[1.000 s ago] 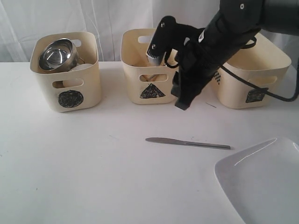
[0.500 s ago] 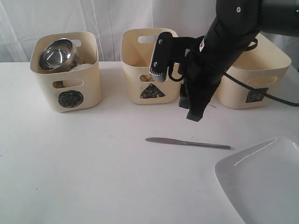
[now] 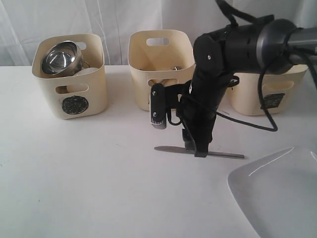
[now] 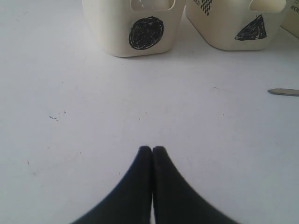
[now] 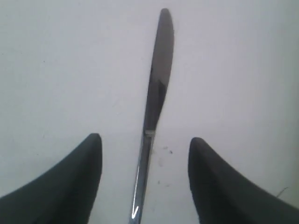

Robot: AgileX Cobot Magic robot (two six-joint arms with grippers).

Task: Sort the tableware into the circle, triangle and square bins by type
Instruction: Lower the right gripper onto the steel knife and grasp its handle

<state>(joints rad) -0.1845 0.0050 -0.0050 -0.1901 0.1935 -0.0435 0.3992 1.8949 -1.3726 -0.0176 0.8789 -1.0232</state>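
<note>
Bench [image 3: 99,173] runs white and broad beneath everything. On it, the white squarish plate [image 3: 282,193] fills the lower right of the exterior view, partly cut off. Three cream bins stand along the back: the circle bin [image 3: 49,96] on the left with a steel bowl [image 3: 59,57] tilted in its top, the triangle bin [image 3: 141,64] in the middle, and the square bin [image 3: 247,96] on the right behind my right arm [image 3: 237,44]. The steel knife [image 5: 156,84] lies flat on the bench before the triangle bin, near the plate but apart. My right gripper [image 5: 144,138] hangs over it, jaws spread wide either side where blade meets handle, gripping nothing. My left gripper [image 4: 152,149] is pressed closed and empty, facing the circle bin.
</note>
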